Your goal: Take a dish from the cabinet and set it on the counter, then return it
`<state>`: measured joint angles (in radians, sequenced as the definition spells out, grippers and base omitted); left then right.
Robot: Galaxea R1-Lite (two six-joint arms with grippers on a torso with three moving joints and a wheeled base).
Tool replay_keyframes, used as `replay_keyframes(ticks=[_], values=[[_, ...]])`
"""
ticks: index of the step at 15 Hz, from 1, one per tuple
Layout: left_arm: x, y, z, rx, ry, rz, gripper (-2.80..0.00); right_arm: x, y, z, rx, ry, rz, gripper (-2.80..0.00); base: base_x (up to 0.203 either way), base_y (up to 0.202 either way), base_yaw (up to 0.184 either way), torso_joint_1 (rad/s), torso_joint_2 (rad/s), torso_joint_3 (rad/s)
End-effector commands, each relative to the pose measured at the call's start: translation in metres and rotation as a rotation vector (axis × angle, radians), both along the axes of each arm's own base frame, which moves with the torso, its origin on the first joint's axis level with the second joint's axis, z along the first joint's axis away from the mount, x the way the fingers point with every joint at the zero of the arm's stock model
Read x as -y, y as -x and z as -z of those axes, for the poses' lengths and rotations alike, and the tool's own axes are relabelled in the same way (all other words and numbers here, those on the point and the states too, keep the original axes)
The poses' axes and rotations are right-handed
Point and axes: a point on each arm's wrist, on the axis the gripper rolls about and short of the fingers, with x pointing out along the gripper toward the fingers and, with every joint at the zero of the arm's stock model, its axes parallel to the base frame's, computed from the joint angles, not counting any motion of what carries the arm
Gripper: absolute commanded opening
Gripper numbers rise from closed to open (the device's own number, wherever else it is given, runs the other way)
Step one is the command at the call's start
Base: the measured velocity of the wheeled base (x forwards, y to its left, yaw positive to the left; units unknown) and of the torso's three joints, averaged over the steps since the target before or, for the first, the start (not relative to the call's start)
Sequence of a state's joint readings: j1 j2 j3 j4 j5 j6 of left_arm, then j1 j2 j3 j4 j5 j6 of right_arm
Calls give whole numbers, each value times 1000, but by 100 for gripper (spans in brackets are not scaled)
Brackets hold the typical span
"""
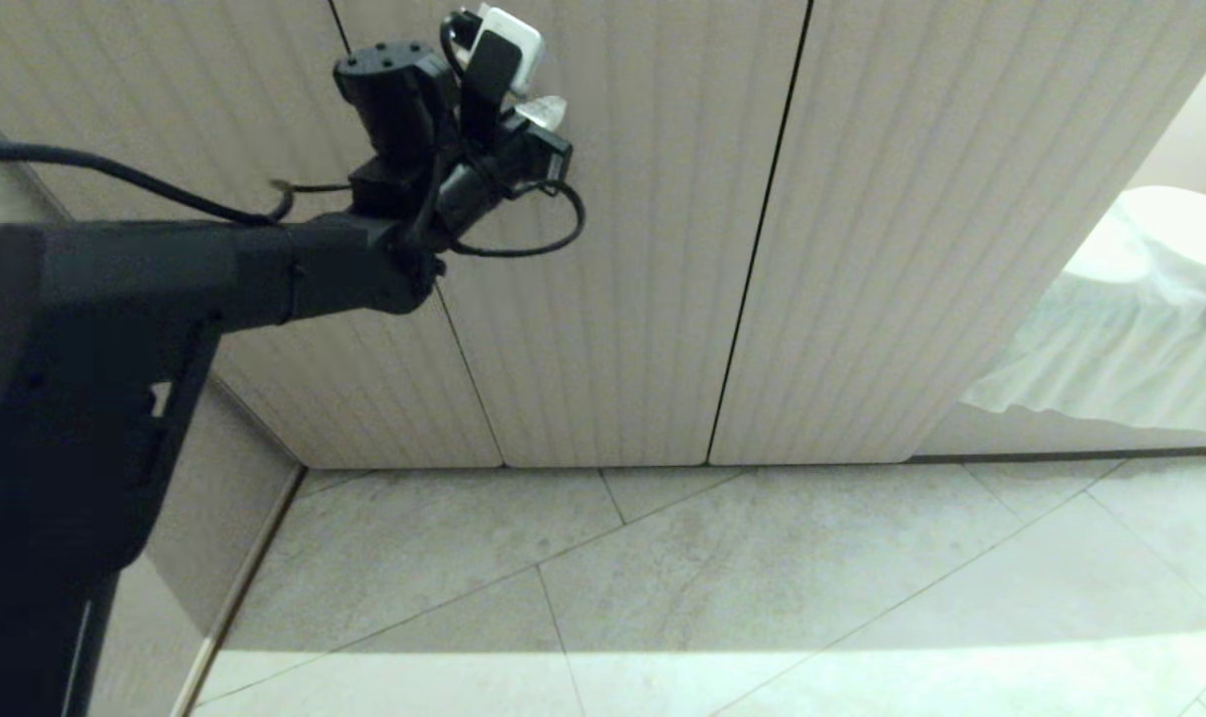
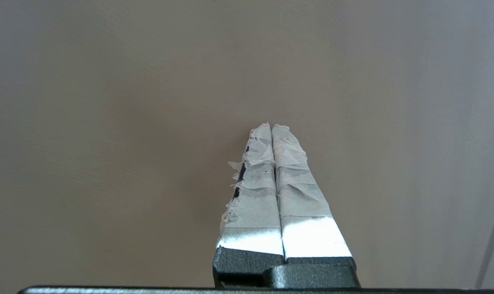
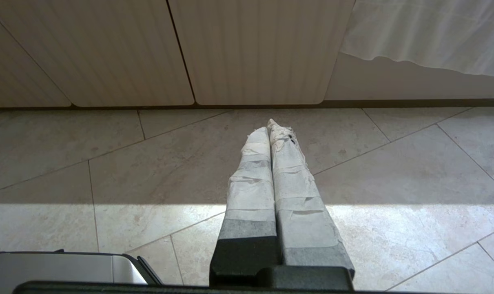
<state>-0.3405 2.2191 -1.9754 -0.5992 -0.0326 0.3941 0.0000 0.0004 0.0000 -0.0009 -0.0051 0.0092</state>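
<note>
Head cam down at cabinet (image 1: 612, 299), floor (image 1: 762, 578), shared w/ right wrist

The left arm (image 1: 264, 269) reaches up before the cabinet (image 1: 642, 249), which stands closed on the floor (image 1: 762, 588).

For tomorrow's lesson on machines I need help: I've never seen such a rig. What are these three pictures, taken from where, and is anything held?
It is a two-armed robot facing a closed cabinet with fluted doors, above a tiled floor. The head view looks down from the robot's head; its left arm reaches up toward the doors. The other two come from cameras behind each gripper. The left gripper is shut, empty, close to a plain surface. The right gripper is shut, empty, pointing over the floor. No dish shows.
</note>
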Motion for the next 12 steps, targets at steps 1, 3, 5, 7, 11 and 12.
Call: replay_keyframes(ticks=[1,3,5,7,11,12], values=[[-18,29,-41,32,7,-14,-280,0,0,0,1,-1,0,-280,0,0,0,0,0,0],[-37,40,-50,19,-2,-50,-280,0,0,0,1,0,0,-280,0,0,0,0,0,0],[-57,50,-39,-55,-30,-73,-280,0,0,0,1,0,-1,-280,0,0,0,0,0,0],[-79,65,-15,-167,-69,-73,-280,0,0,0,1,-1,-1,-280,0,0,0,0,0,0],[-121,122,31,-367,-106,-68,-280,0,0,0,1,0,0,-280,0,0,0,0,0,0],[-129,138,39,-399,-104,-73,-280,0,0,0,1,0,-1,-280,0,0,0,0,0,0]])
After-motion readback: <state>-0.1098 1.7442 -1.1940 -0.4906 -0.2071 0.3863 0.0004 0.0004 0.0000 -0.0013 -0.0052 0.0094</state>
